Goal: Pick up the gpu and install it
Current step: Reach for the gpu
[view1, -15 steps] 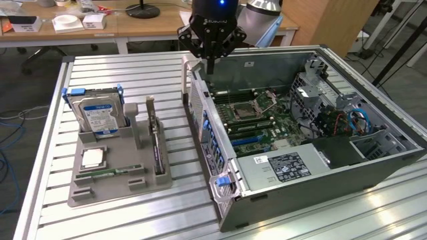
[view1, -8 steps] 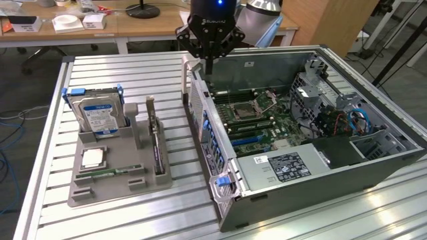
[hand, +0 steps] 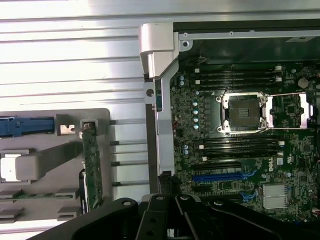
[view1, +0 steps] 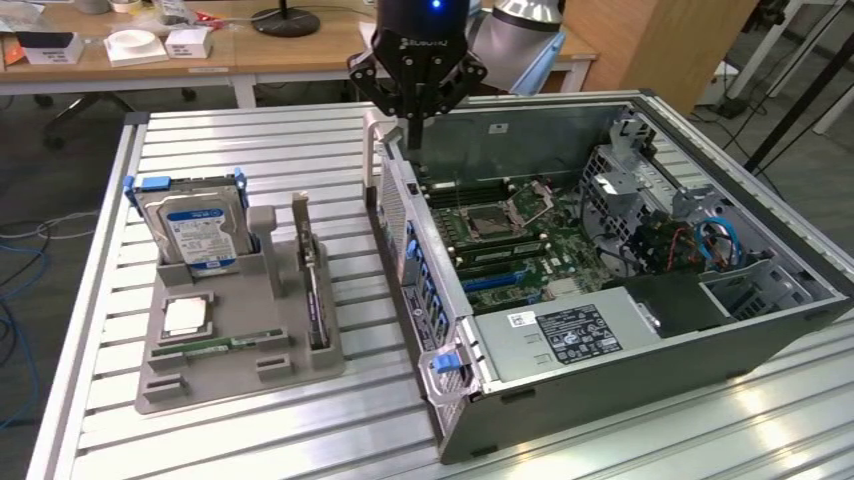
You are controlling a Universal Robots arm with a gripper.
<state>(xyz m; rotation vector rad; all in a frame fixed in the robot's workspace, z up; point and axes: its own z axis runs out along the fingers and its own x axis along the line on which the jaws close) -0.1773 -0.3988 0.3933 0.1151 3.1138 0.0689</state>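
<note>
The gpu (view1: pixel 311 272) is a slim dark card standing on edge in the grey holder (view1: pixel 240 375), on the exterior view's left of the open computer case (view1: pixel 587 330). In the wrist view the gpu (hand: pixel 92 165) appears edge-on in the same holder (hand: pixel 45 160). My gripper (view1: pixel 414 138) hangs shut and empty above the rear wall of the case, well apart from the card. Its black fingers (hand: pixel 150 217) point down toward the case edge. The motherboard (view1: pixel 514 240) lies exposed inside, with a blue card slot (hand: pixel 225 176).
A silver hard drive (view1: pixel 200 228) with blue rails stands in the holder beside the gpu. A processor chip (view1: pixel 184 318) and a green memory stick (view1: pixel 220 345) lie in front. The slatted metal table (view1: pixel 267 140) carries everything. Desks stand behind.
</note>
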